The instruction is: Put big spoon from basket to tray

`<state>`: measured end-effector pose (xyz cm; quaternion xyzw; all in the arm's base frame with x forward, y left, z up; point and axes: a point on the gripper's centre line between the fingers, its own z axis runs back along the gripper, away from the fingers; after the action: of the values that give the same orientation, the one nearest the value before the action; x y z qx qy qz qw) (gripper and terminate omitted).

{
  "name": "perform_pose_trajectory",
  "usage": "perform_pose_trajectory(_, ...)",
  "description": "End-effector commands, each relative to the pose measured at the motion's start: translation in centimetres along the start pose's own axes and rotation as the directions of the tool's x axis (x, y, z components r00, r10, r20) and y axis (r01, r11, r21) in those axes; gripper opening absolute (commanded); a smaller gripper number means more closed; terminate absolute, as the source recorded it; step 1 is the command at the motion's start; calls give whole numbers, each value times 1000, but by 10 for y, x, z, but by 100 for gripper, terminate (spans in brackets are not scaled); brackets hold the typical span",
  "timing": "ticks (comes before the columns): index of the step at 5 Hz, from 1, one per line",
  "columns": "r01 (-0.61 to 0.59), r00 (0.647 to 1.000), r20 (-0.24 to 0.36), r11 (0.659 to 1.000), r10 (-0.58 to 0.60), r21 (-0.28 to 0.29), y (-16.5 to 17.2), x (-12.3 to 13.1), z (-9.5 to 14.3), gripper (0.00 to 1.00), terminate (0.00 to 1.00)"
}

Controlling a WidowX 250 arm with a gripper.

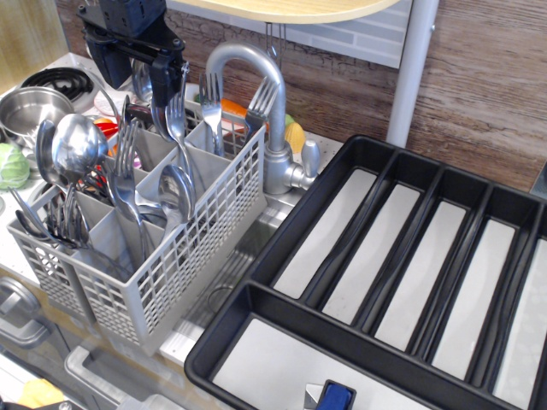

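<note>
The big spoon [175,190] stands bowl-up in a middle compartment of the light grey basket [184,256] at the left. Its long handle rises to a rounded bowl just under my gripper. My black gripper [172,92] hangs over the back of the basket, with its dark fingers [159,109] on either side of the spoon's bowl. I cannot tell whether they press on it. The large black tray [282,224] with pale grey bottoms fills the right and front, and its long compartments hold nothing.
A round deep-bowled steel spoon [77,145] and several forks [211,96] stand in the basket too. A curved steel tap [269,128] rises between basket and tray. A steel pot [26,109] and a green vegetable [10,164] sit at far left. A white post [412,73] stands behind the tray.
</note>
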<state>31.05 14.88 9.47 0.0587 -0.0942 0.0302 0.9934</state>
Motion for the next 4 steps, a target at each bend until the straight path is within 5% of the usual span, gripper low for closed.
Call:
perform_pose_trajectory(1, 0, 1000, 0, 1000, 0, 0, 0, 0, 0, 100, 0)
perform_pose_trajectory(4, -11, 999, 48, 999, 13, -40, 19, 17, -27, 100, 0)
